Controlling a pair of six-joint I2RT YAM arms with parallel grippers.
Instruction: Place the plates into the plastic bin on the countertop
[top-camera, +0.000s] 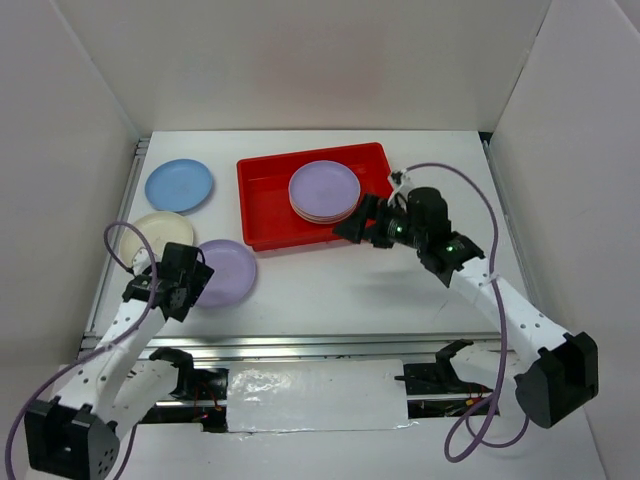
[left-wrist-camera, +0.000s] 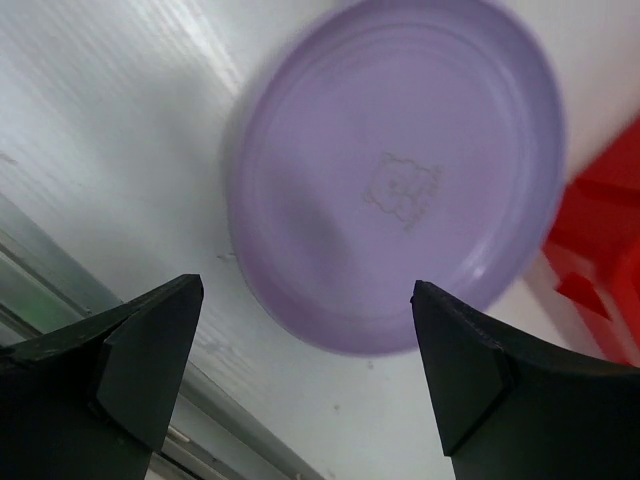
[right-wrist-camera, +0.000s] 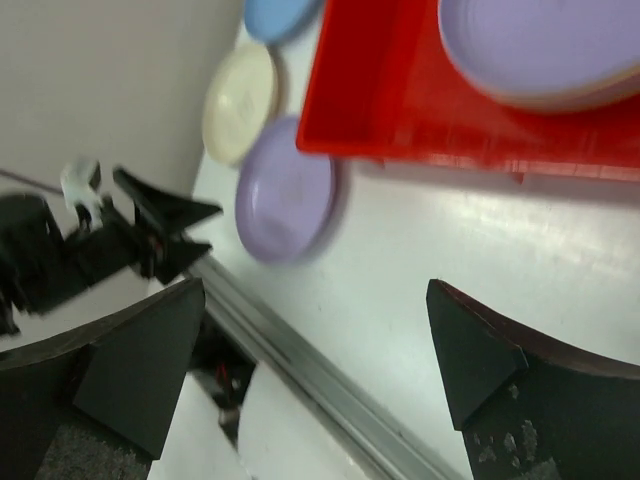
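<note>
In the upper centre of the top view we see the red plastic bin (top-camera: 262, 210), and in it a stack of plates (top-camera: 324, 190) with a purple one on top. Left of the bin, three more lie on the white bench (top-camera: 340, 290): the blue plate (top-camera: 179, 185), the cream plate (top-camera: 160, 232) and the purple plate (top-camera: 228, 272). The left tool (left-wrist-camera: 305, 300) is released and holds nothing, at the purple plate's left edge. The right tool (right-wrist-camera: 315, 290) is released too, beside the bin's lower right corner.

White countertop (top-camera: 330, 285) bearing red plastic bin (top-camera: 265, 205), blue plate (top-camera: 179, 185), cream plate (top-camera: 150, 232), purple plate (top-camera: 233, 270)
</note>
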